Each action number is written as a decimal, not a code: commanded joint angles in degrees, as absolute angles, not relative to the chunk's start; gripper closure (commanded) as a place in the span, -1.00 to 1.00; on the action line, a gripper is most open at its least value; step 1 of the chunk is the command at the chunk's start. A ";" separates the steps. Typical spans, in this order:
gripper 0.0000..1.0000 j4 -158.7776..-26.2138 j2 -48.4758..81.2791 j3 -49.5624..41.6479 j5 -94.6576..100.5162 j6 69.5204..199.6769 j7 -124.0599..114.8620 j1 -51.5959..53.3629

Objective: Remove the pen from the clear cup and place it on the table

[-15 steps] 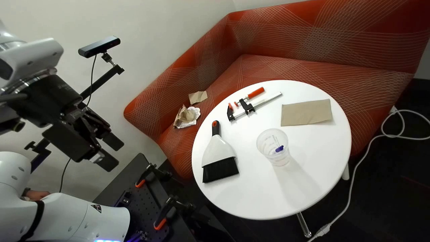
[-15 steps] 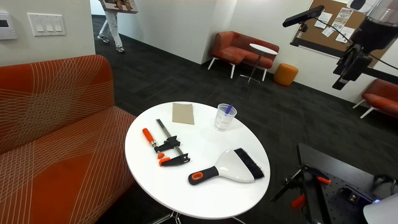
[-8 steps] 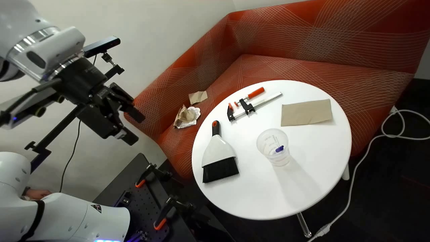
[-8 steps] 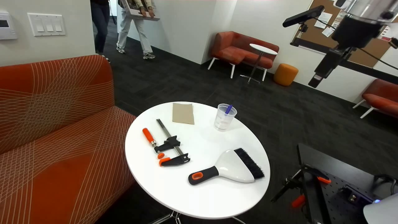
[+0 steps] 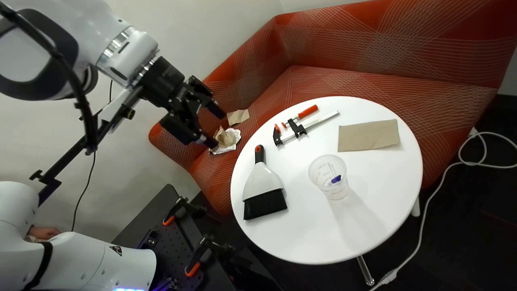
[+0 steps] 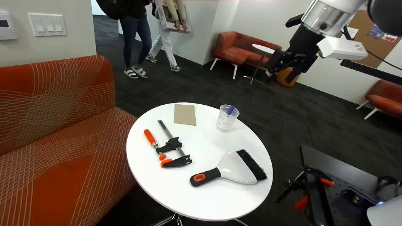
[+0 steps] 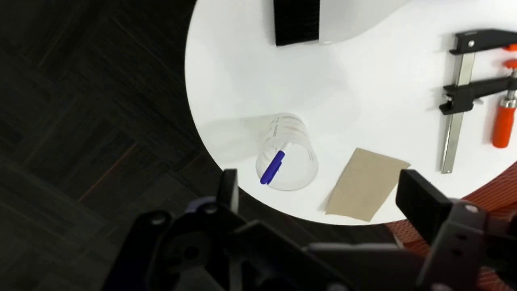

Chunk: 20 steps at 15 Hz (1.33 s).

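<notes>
A blue pen (image 7: 273,167) stands tilted in the clear cup (image 7: 294,133) on the desk (image 7: 363,101).
In an exterior view the tool (image 5: 214,126) hangs at 10 o'clock from the cup, well apart, its fingers spread wide. In the wrist view the pen's blue end points to 7 o'clock; its lower end, hazy through the cup wall, looks pale. There, from the cup, the brush (image 7: 297,20) lies at 12 o'clock, the brown paper (image 7: 367,186) at 4.

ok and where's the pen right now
In the wrist view, the pen leans inside the clear cup, towards its lower-left rim. The cup stands left of the brown paper, near the lower-left edge of the white table.
</notes>
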State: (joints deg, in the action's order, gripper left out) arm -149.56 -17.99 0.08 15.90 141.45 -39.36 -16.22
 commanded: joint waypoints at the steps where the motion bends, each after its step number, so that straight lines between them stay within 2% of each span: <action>1: -1.00 -142.92 -7.57 1.30 18.84 143.98 -51.57 -18.41; 8: -1.00 -133.45 6.06 -6.51 19.75 143.73 -65.51 -14.87; 9: -1.00 -136.47 2.58 -7.23 20.59 143.47 -63.37 -13.99; 14: -1.00 -135.73 3.94 -8.67 20.49 143.49 -63.23 -12.64; 20: -1.00 -131.28 10.23 -10.99 19.60 147.37 -78.74 -10.14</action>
State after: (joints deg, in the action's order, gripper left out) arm -134.40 6.14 -9.28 20.29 145.24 -72.51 -12.24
